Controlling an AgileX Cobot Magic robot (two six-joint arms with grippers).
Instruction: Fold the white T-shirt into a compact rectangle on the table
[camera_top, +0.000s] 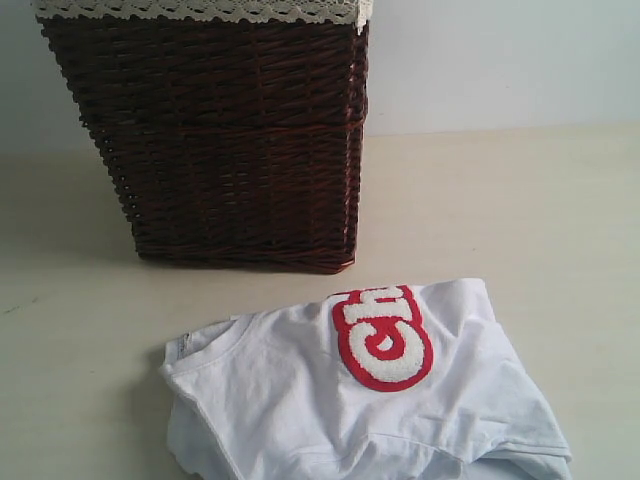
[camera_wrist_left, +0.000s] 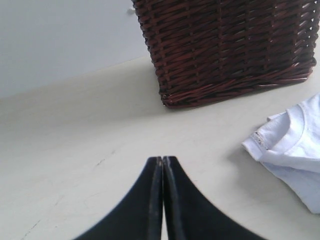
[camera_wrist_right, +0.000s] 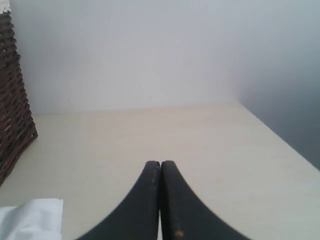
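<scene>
While left end effector (camera_wrist_left: 162, 161) hovers, jaws together

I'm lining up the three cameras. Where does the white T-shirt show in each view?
Exterior view: the white T-shirt crumpled on the table, in front of the wicker basket, low in frame.
Left wrist view: its collar end, cut by the frame edge, near the basket.
Right wrist view: one small corner at the frame edge.
Shared landmark: the wicker basket.
</scene>
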